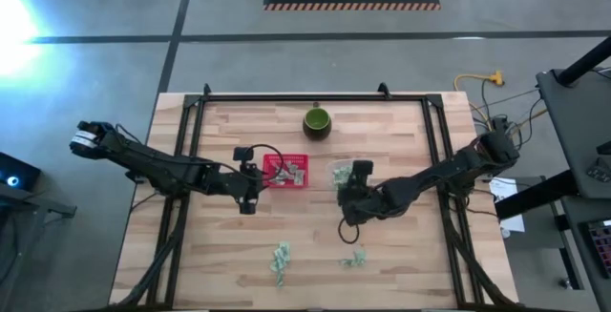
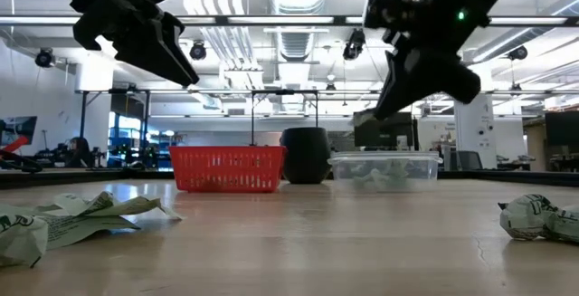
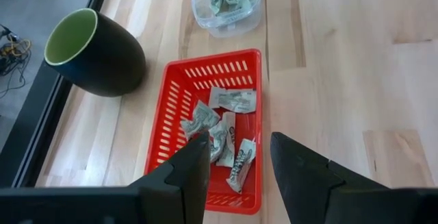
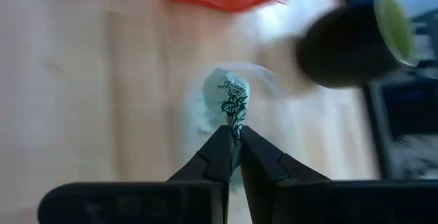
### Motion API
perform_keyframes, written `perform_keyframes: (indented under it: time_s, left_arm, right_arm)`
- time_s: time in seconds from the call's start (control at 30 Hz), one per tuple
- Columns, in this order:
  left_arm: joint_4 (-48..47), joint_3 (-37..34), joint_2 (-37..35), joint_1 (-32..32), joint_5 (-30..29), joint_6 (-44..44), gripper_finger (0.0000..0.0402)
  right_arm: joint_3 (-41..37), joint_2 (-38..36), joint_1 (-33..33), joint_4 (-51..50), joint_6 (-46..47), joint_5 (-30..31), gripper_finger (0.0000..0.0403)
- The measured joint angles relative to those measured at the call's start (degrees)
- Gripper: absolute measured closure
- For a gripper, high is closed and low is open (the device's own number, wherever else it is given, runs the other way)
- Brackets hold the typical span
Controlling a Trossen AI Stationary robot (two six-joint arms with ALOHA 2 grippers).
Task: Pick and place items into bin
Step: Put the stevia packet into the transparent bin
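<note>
The right gripper (image 4: 233, 142) pinches one small pale green-and-white wrapped piece (image 4: 229, 94), which sticks out at its fingertips, above the clear plastic tub (image 1: 341, 173). At nine o'clock from it, the left gripper (image 3: 237, 157) hangs part open over the red plastic basket (image 3: 172, 107) with several pieces inside.

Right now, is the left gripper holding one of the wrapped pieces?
No. In the left wrist view the left gripper is open and empty above the red basket, with the wrapped pieces lying inside it.
</note>
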Motion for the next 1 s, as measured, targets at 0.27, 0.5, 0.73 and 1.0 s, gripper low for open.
perform_keyframes:
  time_s: [0.27,0.5,0.73,1.0]
  left_arm:
    - [0.81,0.0,0.0,0.0,0.0,0.01,0.0264]
    - [0.83,0.0,0.0,0.0,0.0,0.01,0.0264]
    - [0.83,0.0,0.0,0.0,0.0,0.01,0.0264]
    - [0.83,0.0,0.0,0.0,0.0,-0.01,0.0264]
  right_arm:
    - [-4.71,-0.63,-4.08,0.5,1.2,3.94,0.0385]
    - [-6.99,-0.63,-6.96,0.68,2.95,3.91,0.0385]
    - [-6.97,-0.63,-6.92,1.11,3.62,3.09,0.0385]
    - [-7.03,-0.63,-7.22,2.23,5.12,3.01,0.0367]
